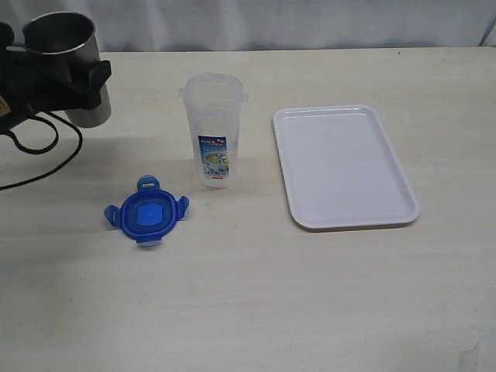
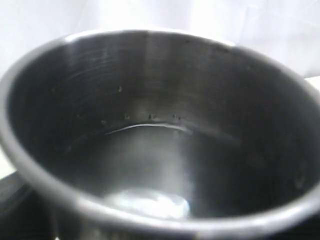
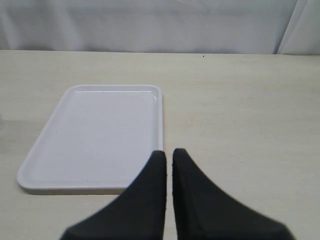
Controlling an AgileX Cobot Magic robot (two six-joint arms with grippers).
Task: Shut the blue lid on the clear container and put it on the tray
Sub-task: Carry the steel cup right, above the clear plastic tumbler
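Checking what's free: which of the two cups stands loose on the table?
The tall clear plastic container with the label; the grey steel cup is held in the left gripper.

Legible markings: none found.
The clear container (image 1: 213, 128) carries a blue-and-white label (image 1: 215, 159) with a red strip at its foot; the print is too small to read.

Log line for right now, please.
left gripper: holding grey steel cup; right gripper: shut, empty; round blue plastic lid: on table; tall clear plastic container: upright, unlidded; flat white plastic tray: empty

Right tool (image 3: 169, 159) base off-frame; cup (image 2: 150, 130) blurred
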